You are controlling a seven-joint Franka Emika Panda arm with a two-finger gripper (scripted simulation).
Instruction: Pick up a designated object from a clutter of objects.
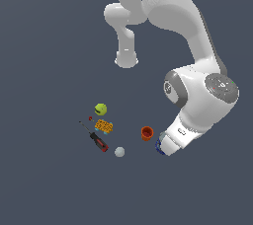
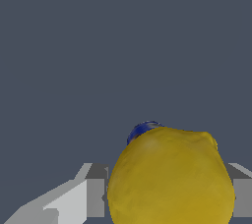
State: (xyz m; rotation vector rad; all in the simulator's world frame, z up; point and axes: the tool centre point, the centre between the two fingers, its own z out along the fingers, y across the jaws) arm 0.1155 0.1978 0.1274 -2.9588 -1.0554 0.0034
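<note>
Exterior view: the white Panda arm is seen bent down from the top of the frame, with its wrist lowered at the lower right of centre. The gripper is mostly hidden by the wrist body; only its tip is seen, just beside a sliver of the blue can. The orange cup is found upright just to the left of the wrist, near it but apart.

The rest of the clutter is spread left of centre on the dark grey floor. The yellow-green ball is placed uppermost. The orange patterned block is seen just below it. The red-black screwdriver is laid diagonally, its shaft pointed to the upper left and its handle to the lower right. A tiny red item is noted near the shaft tip; what it is cannot be told. The grey-white ball is set to the lower right of the screwdriver handle.

Wrist view: the yellow lump is shown filling the lower right of the frame, smooth and rounded, and is flanked on both sides by the grey fingers. The claw appears clenched on the lump, though contact at the pads is hidden by the lump itself. A blue rim of the can is seen peeking from behind the lump. The lump is not visible in the exterior view.
</note>
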